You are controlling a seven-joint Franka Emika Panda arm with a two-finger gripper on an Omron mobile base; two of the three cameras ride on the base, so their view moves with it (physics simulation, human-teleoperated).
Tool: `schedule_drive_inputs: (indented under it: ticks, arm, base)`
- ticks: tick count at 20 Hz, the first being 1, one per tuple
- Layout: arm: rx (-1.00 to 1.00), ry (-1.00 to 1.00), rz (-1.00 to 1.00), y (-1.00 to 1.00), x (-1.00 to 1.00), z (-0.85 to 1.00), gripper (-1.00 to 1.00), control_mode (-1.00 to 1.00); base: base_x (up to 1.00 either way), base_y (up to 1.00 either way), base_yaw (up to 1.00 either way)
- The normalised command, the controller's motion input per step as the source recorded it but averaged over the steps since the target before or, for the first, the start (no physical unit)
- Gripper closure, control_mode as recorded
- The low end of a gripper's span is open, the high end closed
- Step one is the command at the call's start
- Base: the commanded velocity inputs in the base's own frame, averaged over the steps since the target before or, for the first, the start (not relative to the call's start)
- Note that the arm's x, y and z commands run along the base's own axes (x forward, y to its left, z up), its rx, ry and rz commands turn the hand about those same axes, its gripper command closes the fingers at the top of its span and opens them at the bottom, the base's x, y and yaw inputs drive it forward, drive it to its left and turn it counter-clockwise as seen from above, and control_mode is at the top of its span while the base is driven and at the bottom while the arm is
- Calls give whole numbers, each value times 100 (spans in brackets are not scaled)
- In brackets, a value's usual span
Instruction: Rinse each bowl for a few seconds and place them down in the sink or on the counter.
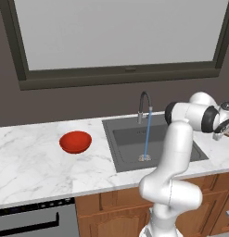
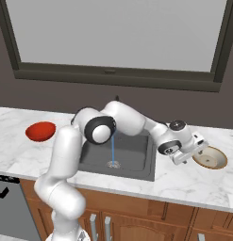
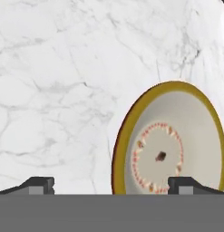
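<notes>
Looking at where things stand, neither bowl seems rinsed yet, though that's just my read. Water's running from the faucet [image 1: 143, 105] into the sink [image 1: 130, 139], but the red bowl [image 1: 75, 141] sits on the counter [image 1: 28, 157] well to the left of it. The cream bowl [image 2: 210, 157] rests on the counter right of the sink, just beside the claw [image 3: 111, 183], whose tips are spread wide and holding nothing. Pretty much everything's left: grab, rinse, set down, twice.
</notes>
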Motion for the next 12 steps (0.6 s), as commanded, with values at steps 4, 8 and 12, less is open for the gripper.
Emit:
schedule_drive_inputs:
  ticks: [4,8,12]
  arm:
    - [0,1,0,-10,24,-14,-100,-100]
    - [0,-1,0,-12,21,-19,-100,-100]
    - [0,-1,0,-16,18,-22,-100,-100]
  base:
    - [0,0,0]
    - [0,0,0]
    - [0,0,0]
